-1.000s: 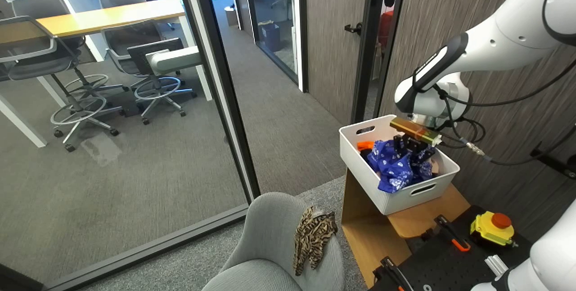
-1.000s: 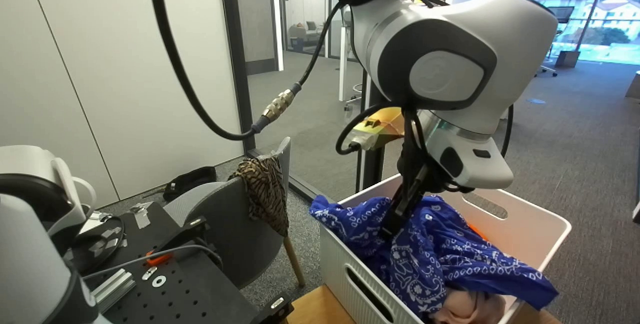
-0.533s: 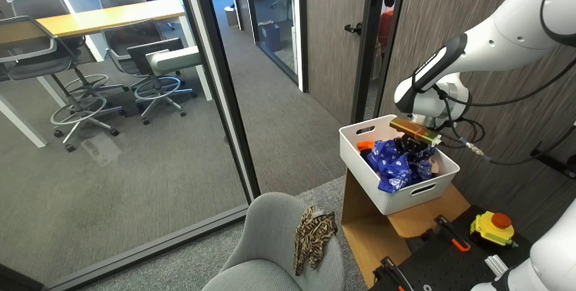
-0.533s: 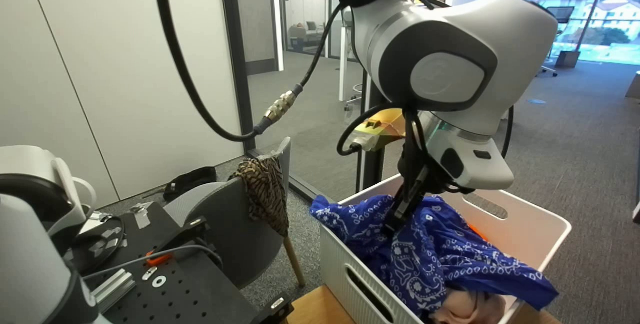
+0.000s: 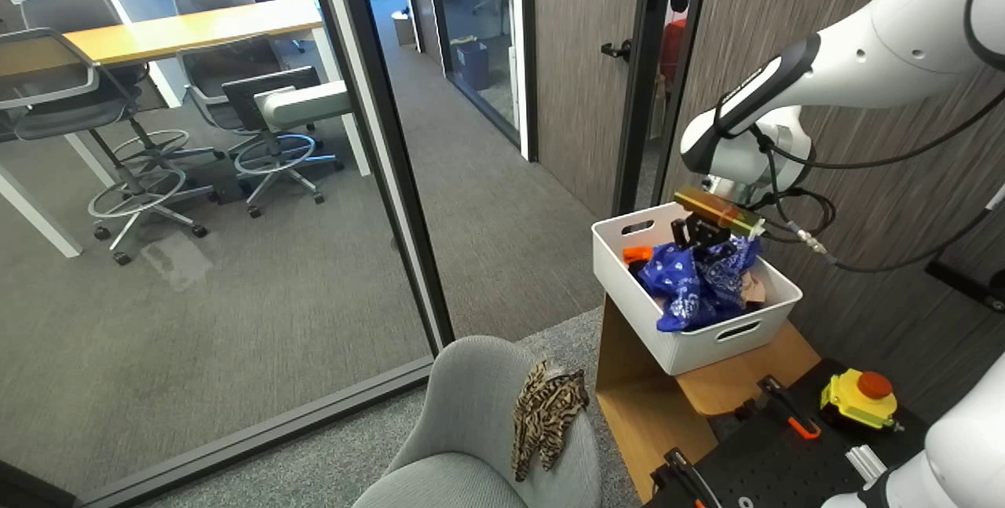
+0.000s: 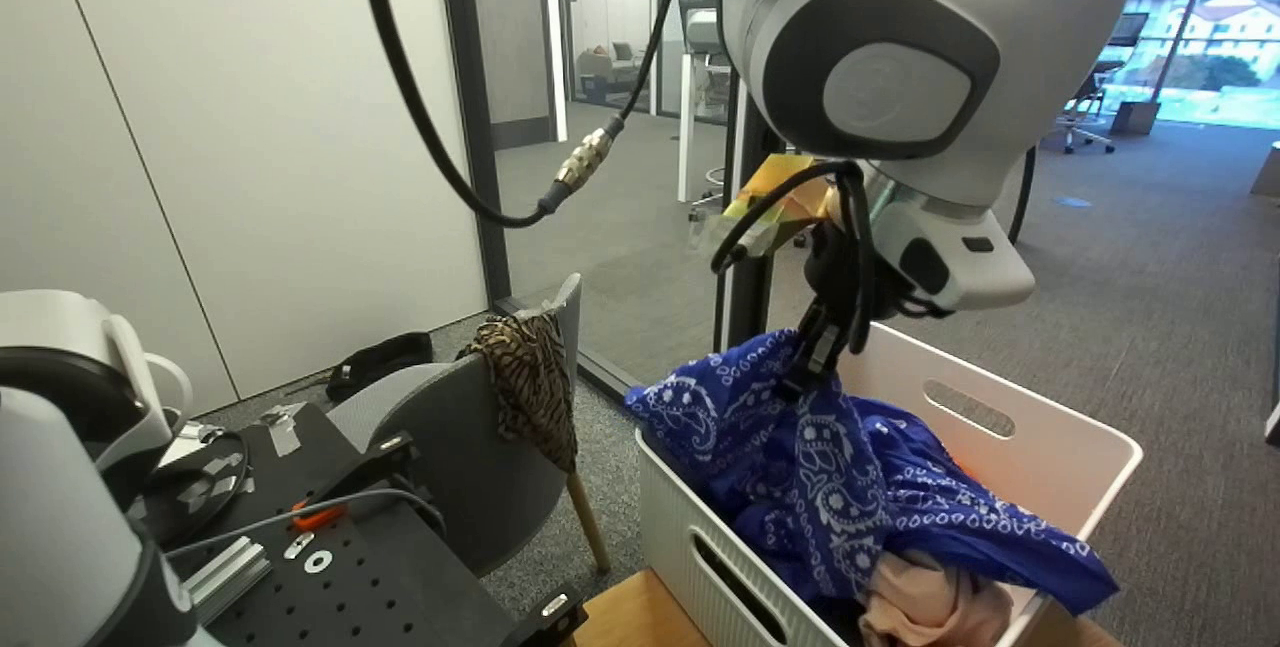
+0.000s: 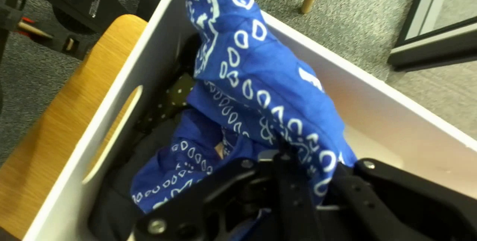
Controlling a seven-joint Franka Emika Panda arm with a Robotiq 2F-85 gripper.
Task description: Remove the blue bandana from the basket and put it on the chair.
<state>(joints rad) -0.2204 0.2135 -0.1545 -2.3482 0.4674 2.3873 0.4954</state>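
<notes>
Above the white basket (image 6: 668, 517) in an exterior view, the pincer (image 6: 797, 385) slants downward, gripping the blue bandana (image 6: 830, 487), which rises to a peak at its tips — the bulk of the cloth lies inside the basket. One corner pokes out past the rim at the picture's left, and a loose end drapes over the rim at the right, with a peach cloth (image 6: 935, 607) showing beneath it. To the left, apart from the basket, stands the grey chair (image 6: 450, 467), a tiger-striped cloth (image 6: 525, 382) over its backrest, beside a black perforated board (image 6: 340, 592).

In an exterior view, the basket sits on a wooden bench (image 5: 734, 382), the bandana bunched under the pincer, whose tips are hidden. Something orange (image 5: 637, 254) shows in the basket beside the bandana. The chair is seen here from the front, the tiger-striped cloth hanging over its backrest. A yellow box (image 5: 846, 398) with a red button (image 5: 874, 384) stands at the edge of the board.

In the wrist view, a fold of the bandana passes between the pincer's two fingers — clamped there — and stretches upward across the basket's rim; whether it touches the rim, I cannot tell. More of it lies lower in the basket, next to an olive cloth (image 7: 180, 90) with white dots and some dark fabric (image 7: 126, 200).
</notes>
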